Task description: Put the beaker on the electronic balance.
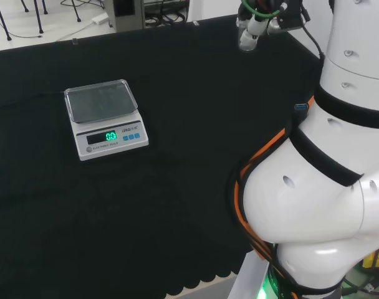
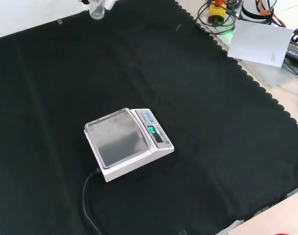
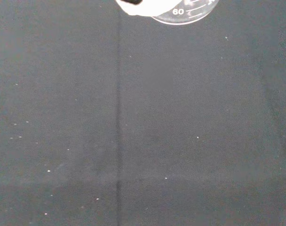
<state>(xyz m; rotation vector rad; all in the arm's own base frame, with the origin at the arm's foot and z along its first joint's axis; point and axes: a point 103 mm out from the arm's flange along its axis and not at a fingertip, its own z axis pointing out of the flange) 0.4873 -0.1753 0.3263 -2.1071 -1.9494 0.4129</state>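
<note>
1. Head view: the electronic balance [image 1: 106,119] sits on the black-clothed tabletop [image 1: 177,205] at the view's left. Its steel pan is bare and its green display is lit, facing the near edge. The hand [image 1: 257,23] is at the top of the view, just left of the arm's white links [image 1: 326,187], above the far edge of the cloth. A clear beaker [image 1: 248,40] hangs from it, well apart from the balance.

2. Front view: the balance [image 2: 127,142] stands near the middle of the cloth, display toward the view's right, with a dark cord running from its near left corner. The beaker [image 2: 96,10] is at the top edge, left of centre, far from the balance. White parts of the hand [image 2: 110,3] flank it. Cannot tell here whether it touches the cloth.

3. Wrist view: the beaker's round base [image 3: 183,13], with printed graduations, shows above bare black cloth. A white finger [image 3: 133,8] lies against its side.

4. Fingers: closed round the beaker. How far they wrap, cannot tell.
</note>
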